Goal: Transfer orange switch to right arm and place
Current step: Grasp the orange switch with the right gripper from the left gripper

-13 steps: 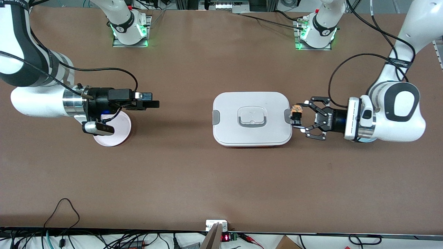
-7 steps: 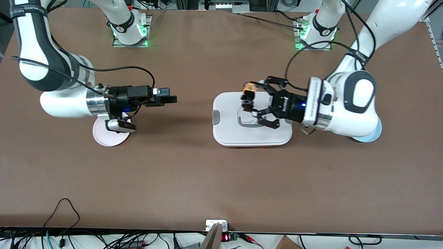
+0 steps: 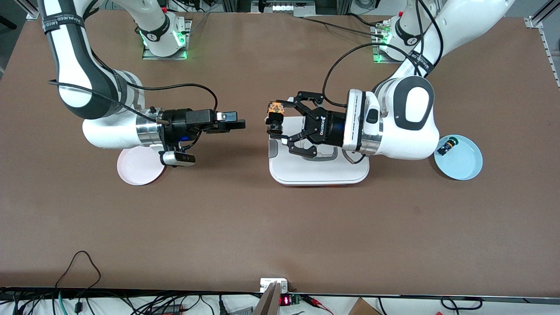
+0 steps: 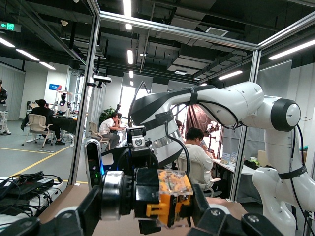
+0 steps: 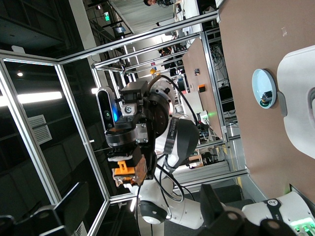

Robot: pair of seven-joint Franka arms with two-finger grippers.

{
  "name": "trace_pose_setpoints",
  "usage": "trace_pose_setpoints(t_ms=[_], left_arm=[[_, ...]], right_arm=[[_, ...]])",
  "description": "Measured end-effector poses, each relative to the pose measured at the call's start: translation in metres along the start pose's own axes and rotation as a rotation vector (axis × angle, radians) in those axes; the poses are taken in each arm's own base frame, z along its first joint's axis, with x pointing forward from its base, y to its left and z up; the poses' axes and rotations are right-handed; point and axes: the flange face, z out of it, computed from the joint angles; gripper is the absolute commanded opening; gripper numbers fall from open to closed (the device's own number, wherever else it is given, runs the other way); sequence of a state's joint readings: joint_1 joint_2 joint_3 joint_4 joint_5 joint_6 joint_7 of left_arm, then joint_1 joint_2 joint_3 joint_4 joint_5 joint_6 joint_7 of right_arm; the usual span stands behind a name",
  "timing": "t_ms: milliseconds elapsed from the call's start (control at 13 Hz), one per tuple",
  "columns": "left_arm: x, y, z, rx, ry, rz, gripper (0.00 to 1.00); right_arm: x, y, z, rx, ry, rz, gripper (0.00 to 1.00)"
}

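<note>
The orange switch (image 3: 274, 114) is gripped in my left gripper (image 3: 278, 123), held in the air over the edge of the white lidded box (image 3: 319, 171) at the end toward the right arm. In the left wrist view the switch (image 4: 170, 195) sits sideways between the fingers (image 4: 89, 212). My right gripper (image 3: 237, 123) is open and empty. It faces the switch across a short gap, over bare table between the pink plate (image 3: 135, 168) and the box. In the right wrist view the switch (image 5: 129, 169) hangs ahead of the open right gripper (image 5: 142, 212).
A light blue plate (image 3: 464, 164) at the left arm's end holds a small green-capped switch (image 3: 447, 145). The pink plate lies partly under the right wrist. My two arms are mounted on green-lit bases (image 3: 164, 41) along the table edge.
The left gripper carried the orange switch across the box toward the right arm. The right gripper moved toward it, closing the gap. The blue plate with the green switch came into view.
</note>
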State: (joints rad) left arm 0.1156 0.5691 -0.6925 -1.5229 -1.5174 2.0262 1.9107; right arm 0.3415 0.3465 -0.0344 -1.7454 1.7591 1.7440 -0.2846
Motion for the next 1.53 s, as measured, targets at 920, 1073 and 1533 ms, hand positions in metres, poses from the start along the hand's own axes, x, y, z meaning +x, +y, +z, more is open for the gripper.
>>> trace_pose_setpoints(t_ms=[920, 1073, 1533], left_arm=[[-0.024, 0.002, 0.027, 0.028, -0.018, -0.017, 0.0], [-0.033, 0.0, 0.027, 0.027, -0.016, -0.021, 0.0], [-0.036, 0.0, 0.028, 0.025, -0.012, -0.024, 0.0]], right_arm=[[-0.007, -0.014, 0.039, 0.003, 0.008, -0.045, 0.96], [-0.007, -0.015, 0.04, 0.003, 0.008, -0.05, 0.89], [0.001, 0.001, 0.039, -0.014, 0.014, -0.096, 0.84]])
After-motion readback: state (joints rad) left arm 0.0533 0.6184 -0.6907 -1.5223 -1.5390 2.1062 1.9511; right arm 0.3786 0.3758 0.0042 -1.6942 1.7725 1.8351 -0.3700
